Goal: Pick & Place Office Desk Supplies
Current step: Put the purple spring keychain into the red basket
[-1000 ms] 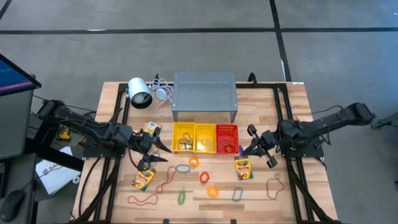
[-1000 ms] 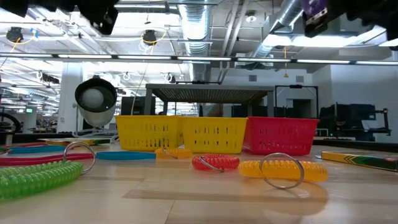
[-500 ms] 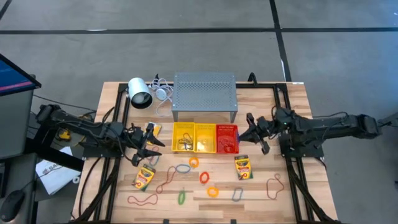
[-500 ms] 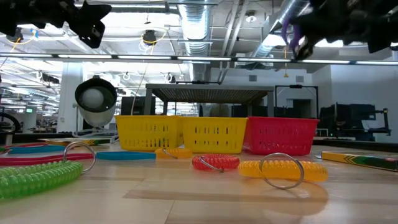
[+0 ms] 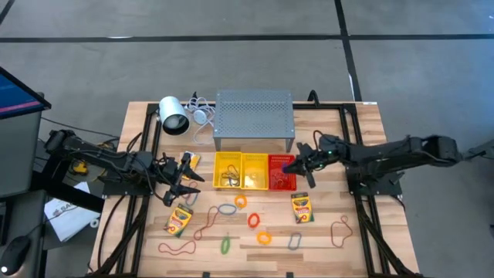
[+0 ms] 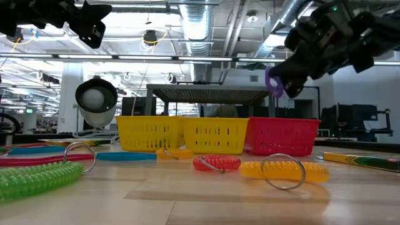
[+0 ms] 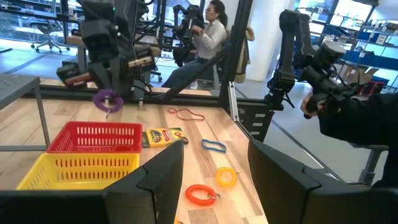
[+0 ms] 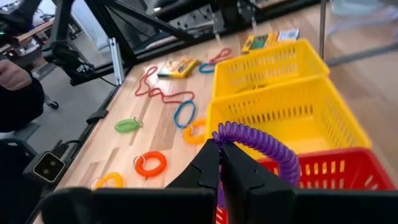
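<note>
Right gripper (image 5: pixel 297 166) jaws clamp purple ring (image 8: pixel 258 147) over red basket (image 5: pixel 282 171); left gripper (image 5: pixel 187 185) jaws open, empty.

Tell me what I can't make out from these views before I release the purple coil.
- Red basket contents: in the high view the right gripper covers part of it; in the low view its wall hides the inside.
- Purple coil lower half: hidden behind the gripper's fingers in the right wrist view.
- Left gripper: its fingertips are too small to make out in the high view.
- Middle yellow basket contents: too small to identify.
</note>
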